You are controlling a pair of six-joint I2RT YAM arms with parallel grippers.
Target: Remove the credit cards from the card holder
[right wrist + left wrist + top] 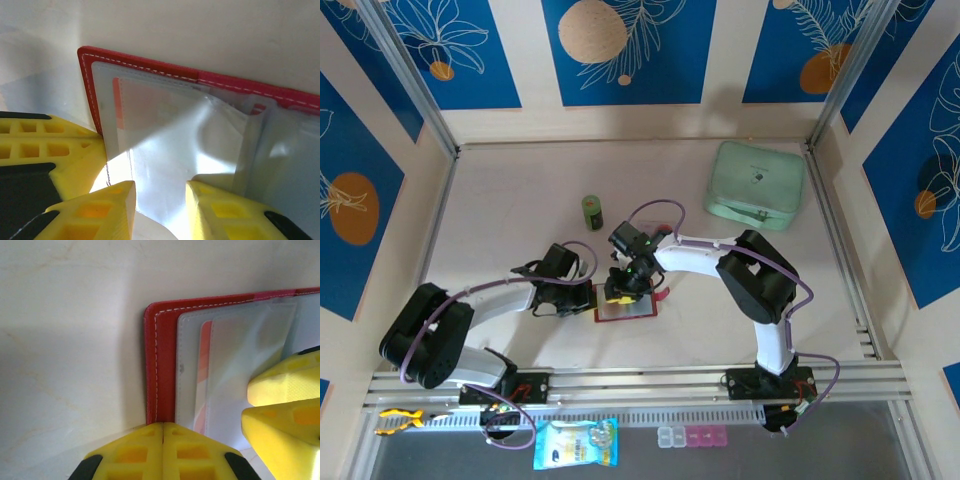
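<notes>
At the middle of your worktop (500, 200), your left gripper (163, 427) sets its jaws, closed tight together, at the left edge of the open red card holder (159, 350). Your right gripper (160, 189) stands with jaws apart over its clear sleeves. A credit card (145, 102) with a red stripe shows inside a sleeve; beyond, a small green jar (592, 211) and a mint-green pouch (756, 184) lie well apart.
</notes>
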